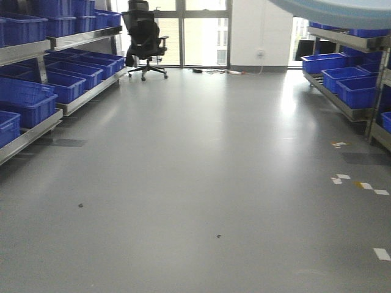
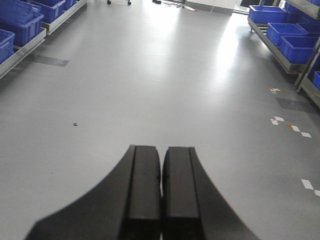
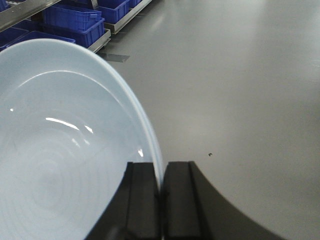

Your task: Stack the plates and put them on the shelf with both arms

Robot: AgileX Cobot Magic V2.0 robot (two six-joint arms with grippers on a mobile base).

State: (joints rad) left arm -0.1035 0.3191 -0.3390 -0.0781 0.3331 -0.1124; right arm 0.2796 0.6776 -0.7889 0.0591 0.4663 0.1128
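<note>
Front view, plate: only a slice of the plate (image 1: pixel 342 12) shows, a pale blue curve hanging in the top right corner, high over the floor (image 1: pixel 195 183).
Front view, shelf: a steel shelf (image 1: pixel 348 39) with blue crates (image 1: pixel 324 62) runs along the right, and a second shelf (image 1: pixel 79 39) along the left. The plate rests on neither.
Front view, rest: an office chair (image 1: pixel 145 39) stands by the far windows, and bits of tape (image 1: pixel 363 184) mark the floor on the right.
Left wrist view, claw: the left claw (image 2: pixel 161 150) has its two black fingers pressed together with nothing between them, over bare floor.
Left wrist view, progress: this arm carries no plate and looks idle, so the two-arm part of the job seems either finished or not begun.
Right wrist view, claw: the right claw (image 3: pixel 161 167) is pinched on the plate's rim, which runs down into the gap between its fingers.
Right wrist view, plate: the plate (image 3: pixel 60 140) fills the left of the frame. It is glossy pale blue-white with a low upturned rim, faint rings and bright glints in its centre.
Right wrist view, stacking: I see one plate only, and I cannot tell whether a second sits under it.
Right wrist view, what is left: the plate is in the air near a shelf (image 3: pixel 25 11), so setting it down is not yet done.
</note>
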